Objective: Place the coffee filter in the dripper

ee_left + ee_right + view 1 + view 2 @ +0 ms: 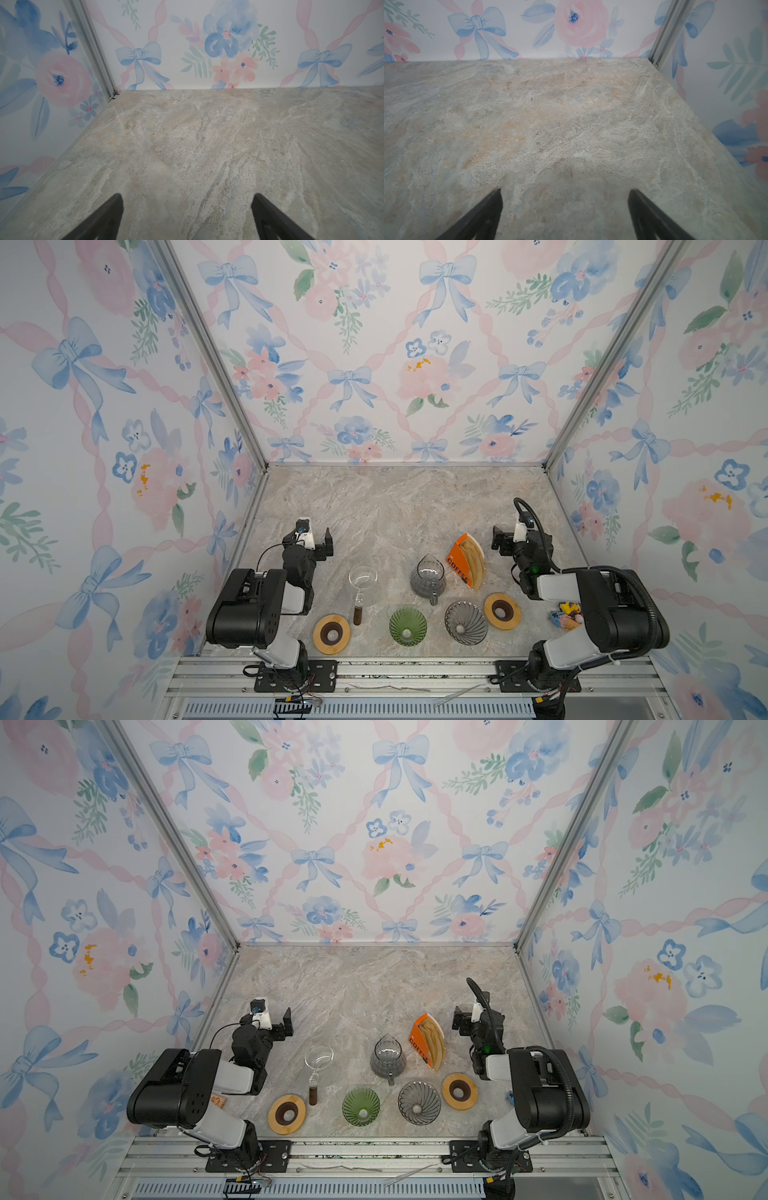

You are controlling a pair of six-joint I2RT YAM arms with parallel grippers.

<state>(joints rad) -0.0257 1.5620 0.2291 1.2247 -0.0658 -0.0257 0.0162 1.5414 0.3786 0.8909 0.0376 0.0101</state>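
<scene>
An orange pack of brown paper coffee filters stands open on the marble table, right of centre. Near the front edge sit a green dripper and a smoky grey dripper. A clear glass dripper with a brown handle lies further left. My left gripper hovers open and empty over bare table at the left. My right gripper is open and empty just right of the filter pack. Neither wrist view shows any task object.
A dark glass carafe stands between the glass dripper and the filter pack. Two wooden rings lie by the front edge. Small colourful toys sit under the right arm. Walls enclose the table on three sides.
</scene>
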